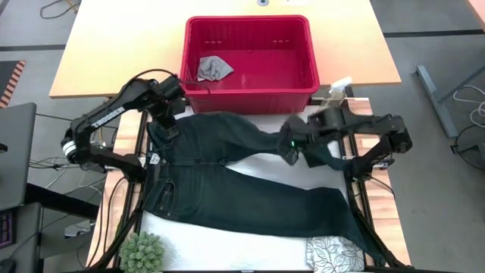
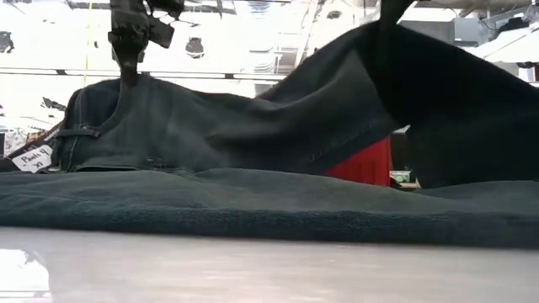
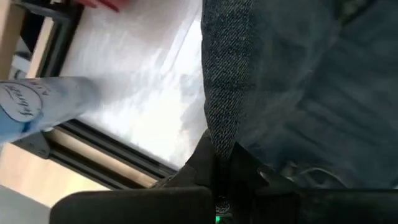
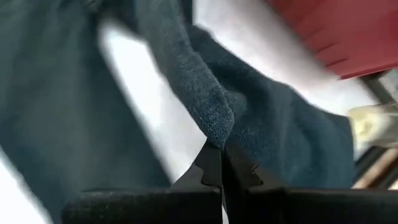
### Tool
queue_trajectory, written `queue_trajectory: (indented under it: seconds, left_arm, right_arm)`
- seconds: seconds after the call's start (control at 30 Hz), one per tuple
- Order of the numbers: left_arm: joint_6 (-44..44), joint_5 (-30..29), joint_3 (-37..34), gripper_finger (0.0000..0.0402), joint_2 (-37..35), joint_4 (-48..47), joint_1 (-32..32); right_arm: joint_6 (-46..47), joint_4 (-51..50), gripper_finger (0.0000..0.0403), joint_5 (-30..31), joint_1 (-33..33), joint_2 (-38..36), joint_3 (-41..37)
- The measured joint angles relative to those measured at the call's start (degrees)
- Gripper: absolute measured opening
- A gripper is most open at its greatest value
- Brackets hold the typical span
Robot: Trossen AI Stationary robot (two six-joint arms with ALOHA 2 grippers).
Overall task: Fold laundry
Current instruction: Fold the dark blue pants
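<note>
Jeans: dark blue-black denim jeans point(image 1: 227, 178) lie spread across the white worktop point(image 1: 204, 241) in front of the red plastic basket point(image 1: 250, 57), waistband toward the left arm, one leg running down to the near right corner, the other leg raised off the surface.

Left claw: the left claw point(image 1: 168, 130) is pinched tight on the far edge of the waistband, just in front of the basket; its wrist view shows a denim seam caught between the closed fingers.

Right claw: the right claw point(image 1: 292, 152) is clamped on a fold of the upper leg, which drapes from it in the level view.

Other laundry: a small grey cloth point(image 1: 214, 68) sits inside the basket; a white cloth with grey leaf print point(image 1: 335, 254) lies at the near right corner, touching or just under the jeans' hem, I cannot tell which.

Bystanders: a green plant point(image 1: 142, 254) at the near left corner and a spray bottle point(image 1: 339, 89) beside the basket.

Step in hand: probably carrying the lifted leg over onto the flat one.

Doing it well: keep both grips firm and move the two arms together so the seam stays taut; lay the leg edge to edge on the lower one, lowering before letting go so nothing bunches.

Risk: dragging the lower leg askew.
</note>
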Motion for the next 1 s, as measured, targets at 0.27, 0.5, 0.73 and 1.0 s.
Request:
queue_trajectory:
  seconds: [0.27, 0.5, 0.73, 1.0]
  left_arm:
    - [-8.33, 3.89, -0.68, 0.0000, -6.40, -3.12, -7.44]
    - [-14.76, 5.08, -5.93, 0.0000, -9.07, -3.55, -16.68]
    - [-21.35, 1.56, -8.07, 0.0000, -9.97, -5.79, -25.93]
    - [-30.00, 10.08, -8.09, 0.0000, -10.68, -4.95, -33.34]
  right_arm:
    - [13.45, 0.05, 0.0018, -0.71, 11.74, -0.02, -0.02]
    - [26.08, 0.10, 0.0018, -4.32, 21.48, -0.02, -0.02]
    - [38.27, 0.14, 0.0018, -7.75, 30.67, 0.75, -1.01]
    - [48.74, 0.30, 0.0018, -18.10, 35.60, 1.05, -10.19]
